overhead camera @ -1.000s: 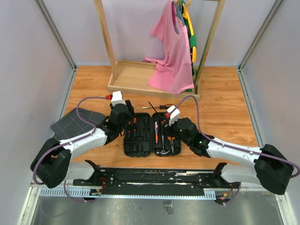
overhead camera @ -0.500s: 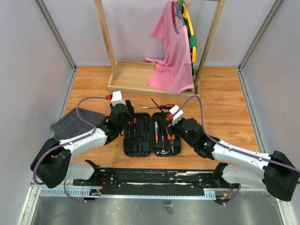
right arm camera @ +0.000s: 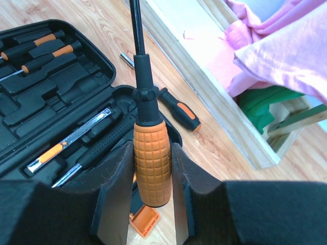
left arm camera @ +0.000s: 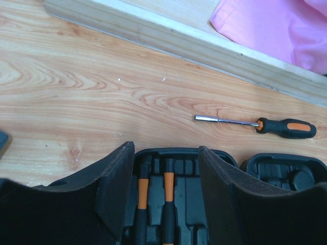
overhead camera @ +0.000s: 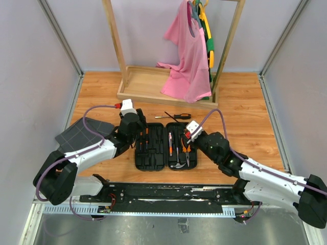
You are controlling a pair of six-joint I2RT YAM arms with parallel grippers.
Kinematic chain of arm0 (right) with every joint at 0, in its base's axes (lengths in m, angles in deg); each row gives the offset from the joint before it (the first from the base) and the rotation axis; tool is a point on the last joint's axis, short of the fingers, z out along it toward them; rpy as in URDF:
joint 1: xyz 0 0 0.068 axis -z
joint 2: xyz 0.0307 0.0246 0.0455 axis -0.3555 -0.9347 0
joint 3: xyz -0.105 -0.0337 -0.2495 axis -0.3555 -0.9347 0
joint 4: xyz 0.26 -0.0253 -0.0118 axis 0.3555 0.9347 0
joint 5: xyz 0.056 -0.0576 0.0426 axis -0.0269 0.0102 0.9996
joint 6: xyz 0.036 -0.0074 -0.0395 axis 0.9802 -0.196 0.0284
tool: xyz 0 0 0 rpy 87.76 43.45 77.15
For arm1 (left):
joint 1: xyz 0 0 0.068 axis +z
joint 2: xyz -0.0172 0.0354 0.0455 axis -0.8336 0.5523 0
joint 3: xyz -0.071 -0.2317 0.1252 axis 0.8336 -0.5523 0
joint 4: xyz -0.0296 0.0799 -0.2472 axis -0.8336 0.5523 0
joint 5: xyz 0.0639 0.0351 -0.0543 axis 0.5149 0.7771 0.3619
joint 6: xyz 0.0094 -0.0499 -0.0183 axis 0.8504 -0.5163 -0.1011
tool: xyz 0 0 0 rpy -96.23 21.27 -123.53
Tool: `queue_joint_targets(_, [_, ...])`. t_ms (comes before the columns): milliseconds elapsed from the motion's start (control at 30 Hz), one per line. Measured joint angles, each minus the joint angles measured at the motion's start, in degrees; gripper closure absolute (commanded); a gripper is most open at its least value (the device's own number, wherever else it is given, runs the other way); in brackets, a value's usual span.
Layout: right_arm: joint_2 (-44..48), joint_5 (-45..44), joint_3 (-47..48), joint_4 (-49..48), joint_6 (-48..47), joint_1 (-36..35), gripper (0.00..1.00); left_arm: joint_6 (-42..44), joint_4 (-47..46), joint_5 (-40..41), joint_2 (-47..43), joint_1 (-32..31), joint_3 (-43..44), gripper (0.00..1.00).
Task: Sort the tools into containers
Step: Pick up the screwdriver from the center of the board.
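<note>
The black tool case lies open on the wooden tabletop, both halves face up, directly beneath the two end effectors. The left end effector hovers over the case's left half, its fingers partly apart and empty; two seated screwdrivers with orange collars show between them. The right end effector is clamped on an orange-handled screwdriver, which has a grid-textured grip, a black collar and a dark shaft pointing away over the right half. A loose screwdriver with a black-and-orange handle and a steel shaft lies just beyond the case.
</note>
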Motion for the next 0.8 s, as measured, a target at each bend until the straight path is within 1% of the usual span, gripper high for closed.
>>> queue_joint_targets(100, [1.62,1.57,0.00,1.40,-3.54,0.00,0.98,-0.02,0.59,0.02,-0.63,0.07,0.00,0.44])
queue_joint_targets(200, [3.48,4.46,0.00,4.24,-7.37,0.00,0.99,-0.07,2.80,0.33,-3.45,0.13,-0.04,0.40])
queue_joint_targets(367, [6.19,9.11,0.02,9.57,-12.70,0.00,0.98,0.31,6.25,1.11,-13.90,0.48,-0.42,0.30])
queue_joint_targets(467, [7.41,11.85,0.48,13.49,-16.55,0.00,0.98,0.22,9.11,0.68,-19.32,0.55,0.24,0.30])
queue_joint_targets(600, [7.87,15.87,1.88,18.82,-23.02,0.00,0.98,-0.33,13.99,-3.56,-21.57,0.55,2.93,0.30])
queue_joint_targets(800, [8.31,19.91,2.84,24.30,-31.15,-0.26,0.99,-1.11,21.22,-14.32,-20.85,0.55,6.56,0.30])
